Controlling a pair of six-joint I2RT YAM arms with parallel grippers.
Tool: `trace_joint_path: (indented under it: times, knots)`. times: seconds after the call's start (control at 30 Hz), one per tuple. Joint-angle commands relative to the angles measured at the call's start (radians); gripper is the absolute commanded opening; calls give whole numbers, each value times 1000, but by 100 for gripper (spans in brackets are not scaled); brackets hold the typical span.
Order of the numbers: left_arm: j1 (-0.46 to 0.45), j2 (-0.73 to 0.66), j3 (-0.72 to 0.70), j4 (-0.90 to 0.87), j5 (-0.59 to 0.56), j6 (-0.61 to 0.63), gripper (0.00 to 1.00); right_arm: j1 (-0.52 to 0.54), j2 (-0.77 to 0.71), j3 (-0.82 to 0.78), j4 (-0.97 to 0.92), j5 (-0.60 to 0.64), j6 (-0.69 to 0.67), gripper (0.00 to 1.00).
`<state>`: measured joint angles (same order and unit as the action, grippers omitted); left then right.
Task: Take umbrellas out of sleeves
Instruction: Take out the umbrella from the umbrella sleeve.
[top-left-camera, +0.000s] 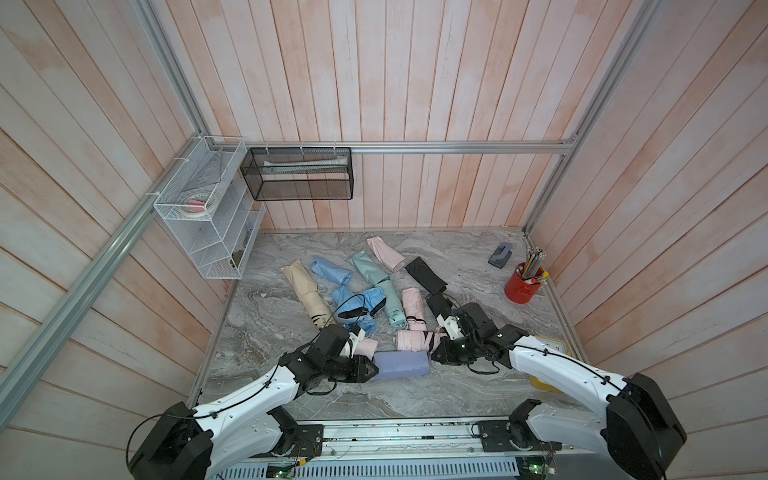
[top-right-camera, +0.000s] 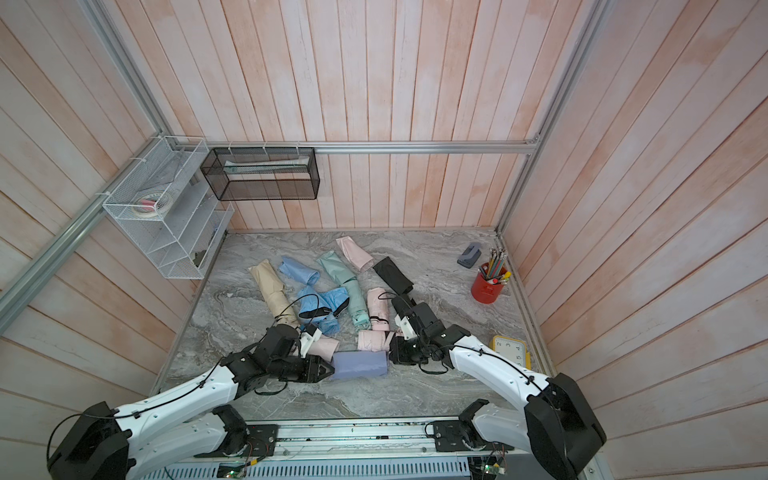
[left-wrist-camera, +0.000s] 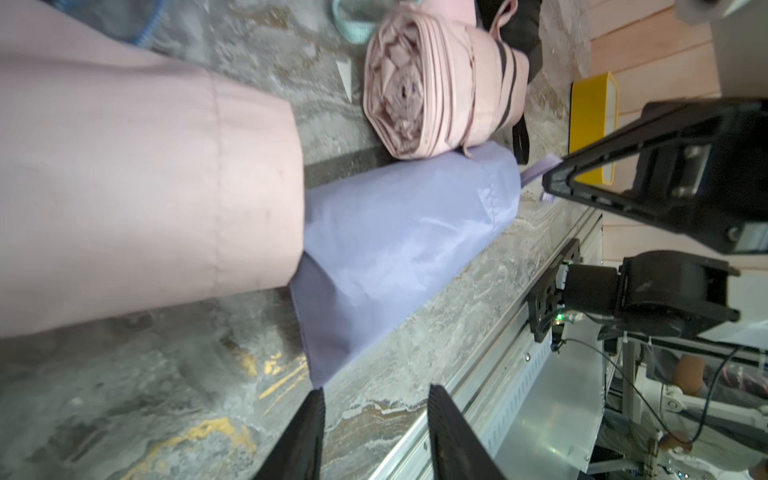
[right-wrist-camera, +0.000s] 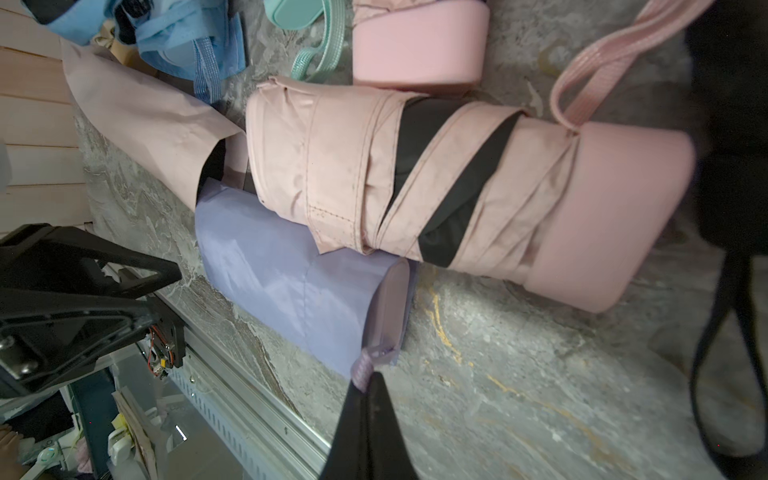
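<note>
Lavender umbrella: inside the lavender sleeve, lying on its side at the front of the table, between the two arms. Only its handle end shows at the sleeve mouth in the right wrist view. Right gripper: jaws pinched fully together on the lavender wrist cord, right where it leaves the handle. Left gripper: jaws partly apart and holding nothing, with the closed end of the sleeve just ahead of the fingertips and one corner reaching toward the gap. Step in hand, as I read it: anchor the sleeve with the left, then draw the umbrella out by its cord with the right. Notes for doing it well: the left should move onto the closed end and pinch fabric only, at the very edge, so the umbrella tip inside is not clamped along with it. If it is, the pull will fight itself. The right should pull along the sleeve's long axis, low and steady, since the cord is a thin hold and a jerk could slip it. Obstacles: the pink umbrella lies against the lavender sleeve along one side. The empty pink sleeve overlaps the closed end, so the left could catch pink fabric by mistake. A pull toward the robot's right looks clear of both. Whether the sleeve fabric grips the canopy tightly I cannot tell. Expect the sleeve to bunch if the anchor is weak.
</note>
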<state>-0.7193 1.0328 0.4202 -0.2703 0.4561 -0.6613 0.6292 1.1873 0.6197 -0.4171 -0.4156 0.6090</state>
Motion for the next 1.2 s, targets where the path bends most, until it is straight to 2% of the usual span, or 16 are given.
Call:
trace_joint_path:
  times: [0.0, 0.23, 0.37, 0.47, 0.63, 0.8, 1.0, 1.17]
  knots:
    - [-47, 21, -6, -45, -35, -18, 43, -6, -7, -25, 40, -31, -6, 0]
    - [-81, 59, 2, -111, -146, -35, 40, -6, -22, -52, 61, -41, 3, 0]
    - [-83, 65, 2, -100, -212, -35, 47, -4, -25, -54, 63, -42, 1, 0]
    - [-83, 97, 10, -73, -214, -3, 47, -6, -24, -53, 63, -42, 1, 0]
    - [-86, 164, 22, -15, -164, 63, 41, -6, -26, -53, 60, -41, 1, 0]
    - [-86, 165, 14, 36, -141, 84, 39, -6, -31, -56, 57, -39, 6, 0]
    - [-86, 188, 18, 45, -134, 108, 30, -6, -25, -53, 61, -41, 6, 0]
    - [-96, 241, 50, 1, -154, 134, 30, -6, -22, -45, 58, -39, 3, 0]
